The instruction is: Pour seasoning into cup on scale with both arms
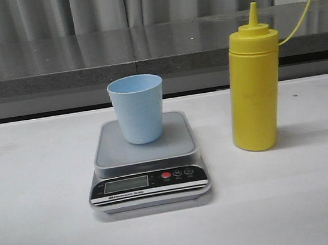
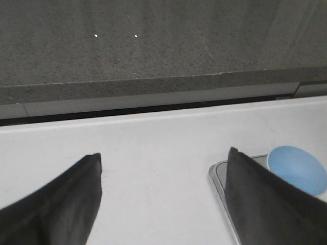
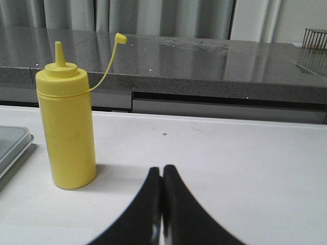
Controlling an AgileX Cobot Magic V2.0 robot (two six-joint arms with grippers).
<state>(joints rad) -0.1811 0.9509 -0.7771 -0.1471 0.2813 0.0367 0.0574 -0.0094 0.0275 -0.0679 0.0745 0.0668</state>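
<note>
Seasoning point(image 1: 255, 86) stands upright on the white table point(image 1: 40, 235) in the front view, to the right of the scale point(image 1: 147, 161) and apart from it — a tall yellow squeeze bottle with a pointed nozzle, uncapped, its thin strap arching up and away to the right with the small cap at the end. Nothing touches the bottle.

On the scale's grey platform sits the cup point(image 1: 138, 108), pale blue, upright, placed toward the platform's rear. The scale's black front panel faces the camera, with an LCD display and a red button beside it; what the display reads is too small to tell.

Neither arm shows in the front view. The left wrist view shows the left gripper point(image 2: 163, 199) with its two dark fingers point(image 2: 66, 204) spread wide and nothing between them — only bare table. Beside one finger, partly hidden by it, are the corner of the scale and the rim of the cup.

From the right wrist view, the right gripper point(image 3: 162, 204) has its fingertips pressed together, holding nothing. It sits well above the table, with the bottle standing off to one side of it and well clear of the fingers. An edge of the scale shows to the left of the bottle.

Behind the table runs a dark grey counter point(image 1: 82, 54) with pale curtains point(image 1: 106, 6) above it.
</note>
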